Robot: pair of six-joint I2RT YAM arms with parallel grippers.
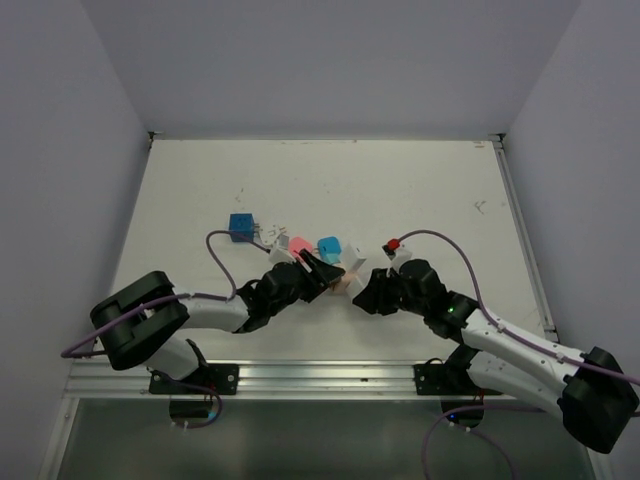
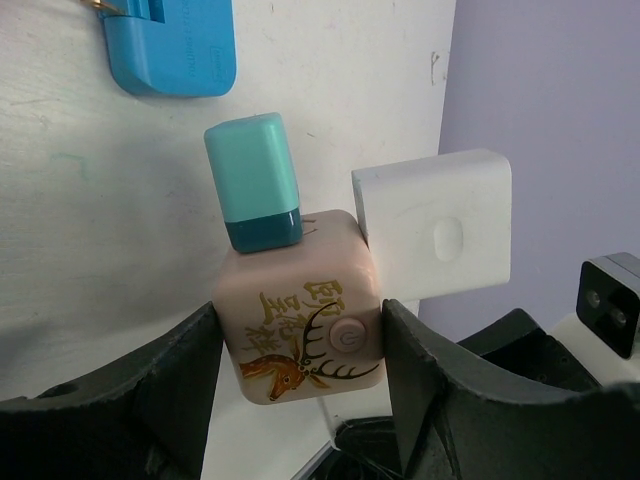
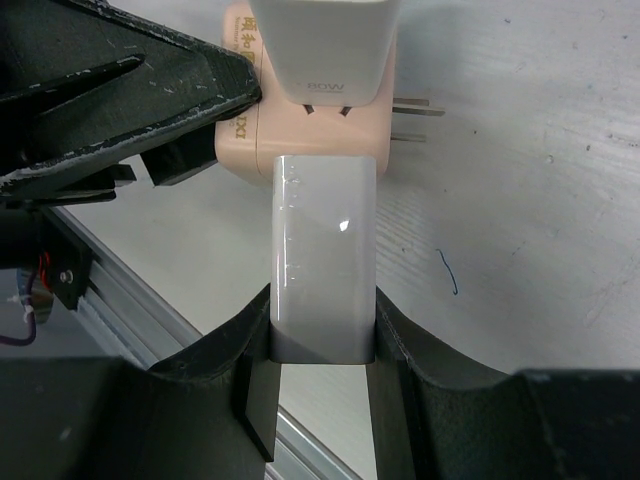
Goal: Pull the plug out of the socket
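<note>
The right gripper [image 3: 322,335] is clamped on the white plug [image 3: 325,250], a glossy, round-edged slab. Its near end is sunk between the black fingers [image 3: 250,350] and its far end goes into the socket [image 3: 370,135], so its pins are hidden. The socket is a matt, pale pink cube with rounded corners, straight ahead of these jaws. Beyond it sits a second white adapter [image 3: 325,45] with faint grey lettering, cut off by the top of the view. Two bare metal prongs [image 3: 415,105] stick out of the cube to the right. To the left, the other arm's dark, scuffed fingers [image 3: 150,80] meet the cube.

From the left wrist, the left gripper [image 2: 300,350] pinches this cube, one finger against each side face. A gold and brown deer print and a round button face the camera. Just past the jaws a teal plug [image 2: 255,180] with a darker base stands out of the cube. A matt white block [image 2: 435,235] with an oval dimple sits beside the right-hand finger; which white piece it is I cannot tell. Farther off, a blue plastic item [image 2: 170,45] lies on the white table [image 2: 80,250], cut by the top edge.
</note>
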